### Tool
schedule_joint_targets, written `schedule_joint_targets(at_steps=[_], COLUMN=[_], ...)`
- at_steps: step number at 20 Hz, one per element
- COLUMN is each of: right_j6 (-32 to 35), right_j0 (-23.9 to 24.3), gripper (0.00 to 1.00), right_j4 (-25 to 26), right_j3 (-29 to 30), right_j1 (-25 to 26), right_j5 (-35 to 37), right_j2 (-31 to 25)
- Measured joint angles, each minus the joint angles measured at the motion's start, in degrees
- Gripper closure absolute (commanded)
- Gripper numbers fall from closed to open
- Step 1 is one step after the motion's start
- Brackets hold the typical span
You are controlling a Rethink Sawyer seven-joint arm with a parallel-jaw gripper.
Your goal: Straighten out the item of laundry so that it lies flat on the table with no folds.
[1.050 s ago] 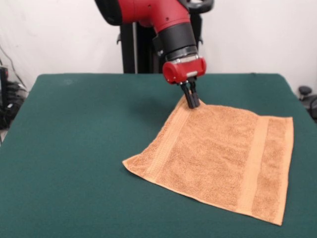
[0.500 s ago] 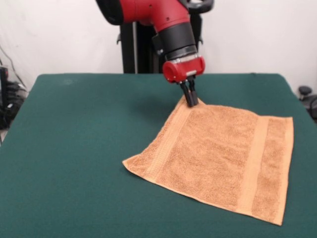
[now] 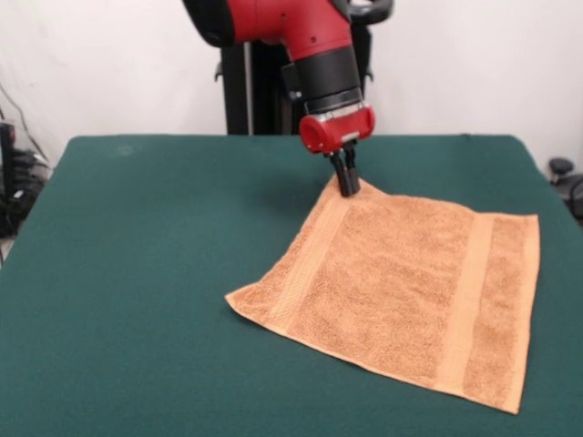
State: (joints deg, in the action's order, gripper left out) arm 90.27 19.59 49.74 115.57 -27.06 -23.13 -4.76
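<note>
The item of laundry (image 3: pixel 401 287), an orange-tan terry towel with a woven band near two opposite edges, lies spread open on the dark green table (image 3: pixel 137 273), right of centre. Its far corner is drawn up slightly into a small peak. My gripper (image 3: pixel 348 188) comes down from above onto that far corner, and its black fingers are shut on the towel's corner. The rest of the towel rests on the tabletop with no fold showing.
The green tabletop stretches wide to the left of the towel and in front of it. The towel's right edge lies close to the table's right side. Dark equipment (image 3: pixel 565 177) stands off the table at the right.
The gripper has shifted a little down and toward the far side, still holding the towel's corner. The towel's outline is almost unchanged.
</note>
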Motion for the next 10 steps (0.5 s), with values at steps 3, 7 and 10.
schedule_joint_targets(at_steps=[3, 7, 10], right_j6=[0.0, 0.0, 0.0], right_j0=[-0.7, -1.0, -1.0], gripper=[1.0, 1.0, 1.0], right_j4=[0.0, 0.0, 0.0], right_j3=[0.0, -0.1, -0.5], right_j1=[0.7, 2.3, 3.7], right_j5=[0.8, 1.2, 1.5], right_j2=[0.2, 0.2, 0.2])
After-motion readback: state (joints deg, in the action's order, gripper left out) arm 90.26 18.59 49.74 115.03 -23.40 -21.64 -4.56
